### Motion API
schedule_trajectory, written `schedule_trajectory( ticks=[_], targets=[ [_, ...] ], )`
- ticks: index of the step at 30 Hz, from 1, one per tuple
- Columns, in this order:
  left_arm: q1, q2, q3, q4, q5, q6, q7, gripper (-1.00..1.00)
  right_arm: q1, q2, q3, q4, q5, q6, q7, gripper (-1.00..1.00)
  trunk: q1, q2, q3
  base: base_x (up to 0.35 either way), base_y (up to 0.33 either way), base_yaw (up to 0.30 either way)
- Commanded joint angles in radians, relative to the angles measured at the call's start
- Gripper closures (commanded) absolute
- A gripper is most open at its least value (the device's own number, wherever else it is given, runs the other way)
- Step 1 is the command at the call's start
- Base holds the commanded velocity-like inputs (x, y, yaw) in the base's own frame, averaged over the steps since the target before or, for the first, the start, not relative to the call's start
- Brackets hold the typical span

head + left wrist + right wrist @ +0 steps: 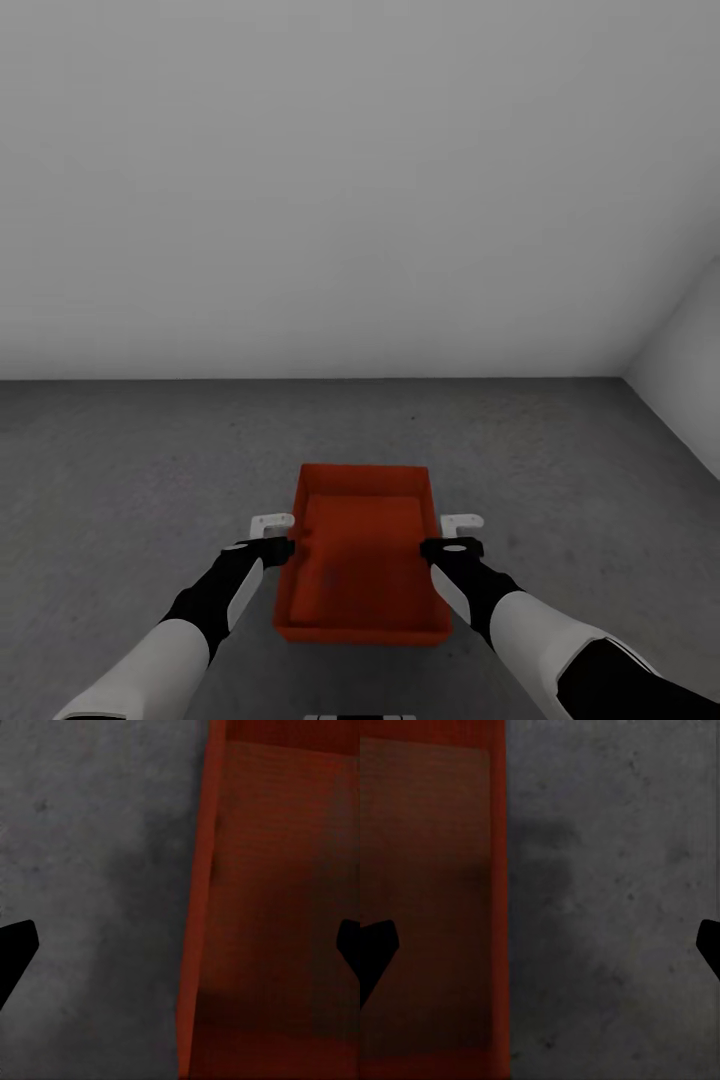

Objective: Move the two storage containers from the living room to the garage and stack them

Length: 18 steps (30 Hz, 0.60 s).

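Note:
One orange-red storage container (365, 565) sits low over the dark grey garage floor (120, 470), straight ahead of me. My left gripper (278, 536) is open at its left wall. In the left wrist view that gripper (180, 945) straddles the wall, one black fingertip (16, 945) over the floor and the other over the container's inside (277, 907). My right gripper (455, 536) is open at the right wall. It (540, 945) straddles that wall the same way, beside the red interior (427, 870). I cannot tell whether the container touches the floor.
A plain white-grey wall (300, 200) rises a short way beyond the container. A second wall (690, 360) meets it at a corner on the right. Rough speckled concrete spreads to both sides of the container.

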<state>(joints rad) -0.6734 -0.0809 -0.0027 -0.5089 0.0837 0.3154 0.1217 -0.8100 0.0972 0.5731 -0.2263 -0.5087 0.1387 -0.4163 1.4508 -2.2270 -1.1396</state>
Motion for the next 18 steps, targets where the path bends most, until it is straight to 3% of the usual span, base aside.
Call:
schedule_trajectory(
  ticks=[1,18],
  targets=[
    [0.000,0.000,0.000,-0.002,0.009,0.005,0.005,-1.00,0.000,-0.001,0.008,-0.002,-0.004,0.008,-0.006,-1.00,-0.004,0.007,0.002,0.000,0.000,0.000],
    [0.000,0.000,0.000,-0.002,0.008,0.005,0.006,-1.00,0.000,0.002,0.008,-0.001,-0.005,0.009,-0.007,-1.00,-0.069,0.126,0.071,0.000,0.000,0.000]
  ],
)
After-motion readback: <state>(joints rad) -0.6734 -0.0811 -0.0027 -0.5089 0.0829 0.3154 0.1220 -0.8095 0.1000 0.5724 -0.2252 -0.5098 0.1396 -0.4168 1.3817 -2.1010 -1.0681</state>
